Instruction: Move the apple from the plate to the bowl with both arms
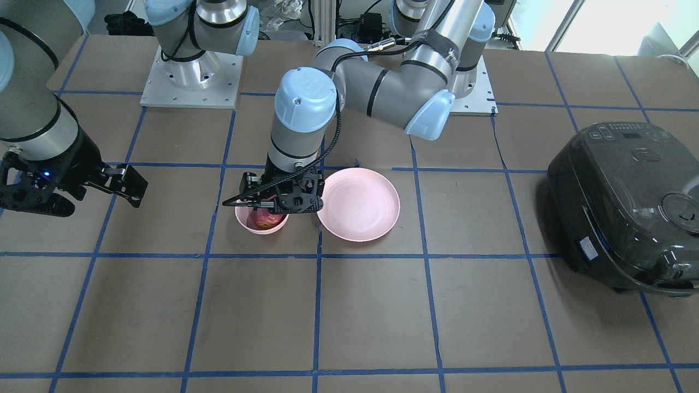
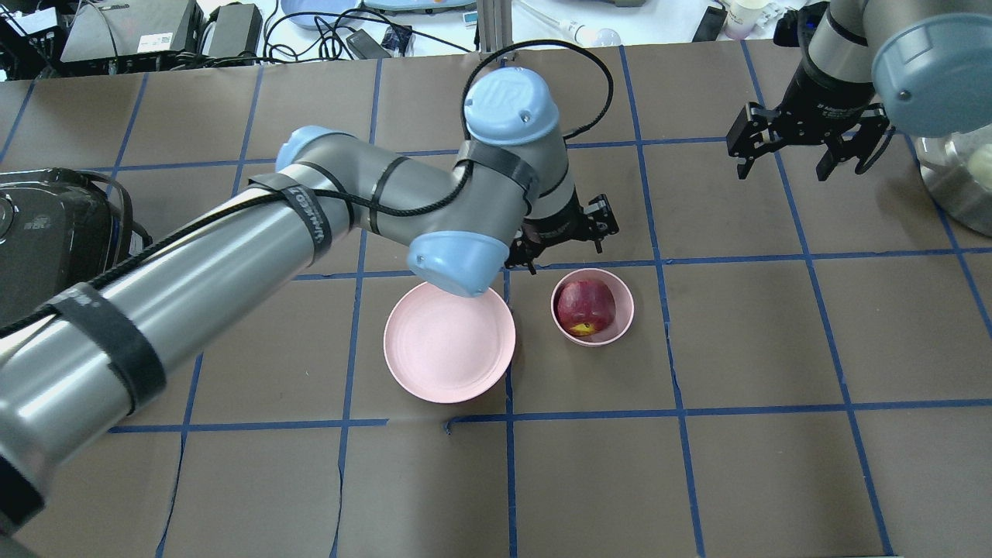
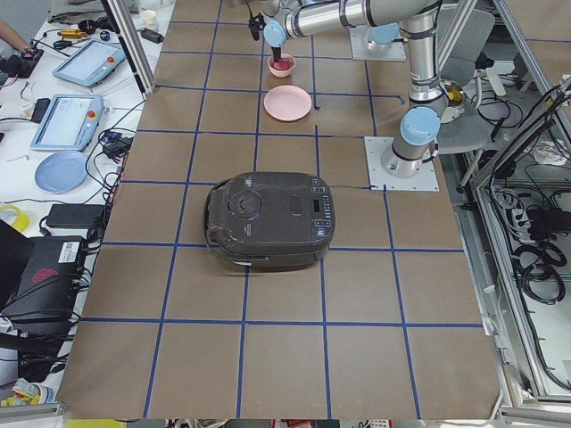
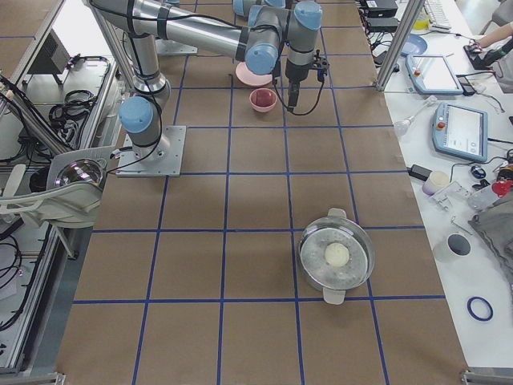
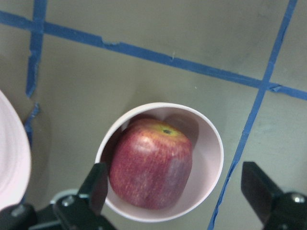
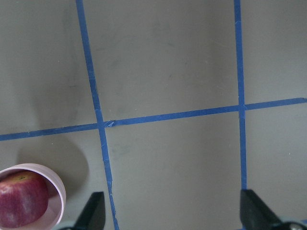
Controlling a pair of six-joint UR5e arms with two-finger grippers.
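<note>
The dark red apple (image 2: 586,306) lies in the small pink bowl (image 2: 625,310), its yellowish patch toward the robot. The wide pink plate (image 2: 449,353) is bare, just left of the bowl in the overhead view. My left gripper (image 2: 564,236) is open and empty, above the bowl's far side. In the left wrist view its fingers stand apart on either side of the apple (image 5: 151,163) and bowl (image 5: 211,143), without touching them. My right gripper (image 2: 806,159) is open and empty, far to the right. The right wrist view shows the apple (image 6: 21,205) at its lower left corner.
A dark rice cooker (image 1: 628,202) stands on my left side of the table. A steel pot (image 4: 337,255) with a pale round thing inside stands far on my right side. Blue tape lines grid the brown table.
</note>
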